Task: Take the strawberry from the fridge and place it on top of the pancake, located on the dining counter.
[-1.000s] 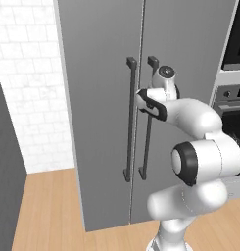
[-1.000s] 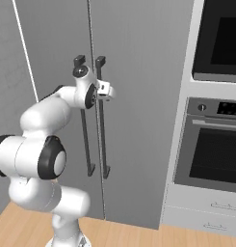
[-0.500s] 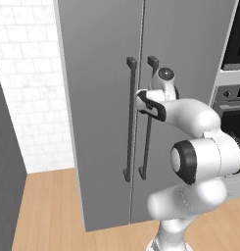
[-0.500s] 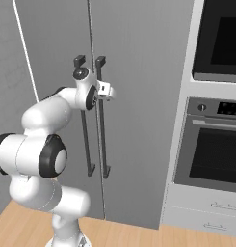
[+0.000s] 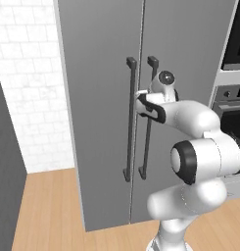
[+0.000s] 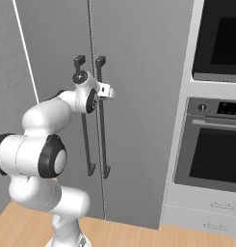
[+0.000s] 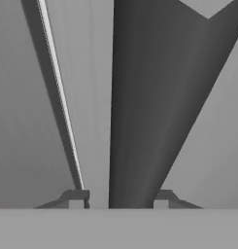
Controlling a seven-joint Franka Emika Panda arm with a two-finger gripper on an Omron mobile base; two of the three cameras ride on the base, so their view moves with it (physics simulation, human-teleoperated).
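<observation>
The fridge [image 5: 102, 73] [image 6: 138, 72] is a tall grey cabinet with both doors closed. Two dark vertical bar handles run side by side at the door seam. My gripper [image 5: 147, 104] [image 6: 101, 91] is at the upper part of the right-hand handle [image 5: 147, 147] [image 6: 104, 140]. In the hand view that dark handle [image 7: 140, 97] runs up between my two fingertips [image 7: 74, 197], and the gripper [image 7: 119, 198] is open around it. The strawberry is hidden behind the doors. The pancake and the dining counter are out of view.
A black-fronted wall oven [image 6: 211, 154] [image 5: 234, 108] stands in a pale column right of the fridge, with drawers below it. A white tiled wall [image 5: 28, 98] is to the left. The floor [image 5: 53, 206] is light wood.
The arm stays at the same handle and the doors stay closed; the wrist has tilted and sunk slightly in the base views.
</observation>
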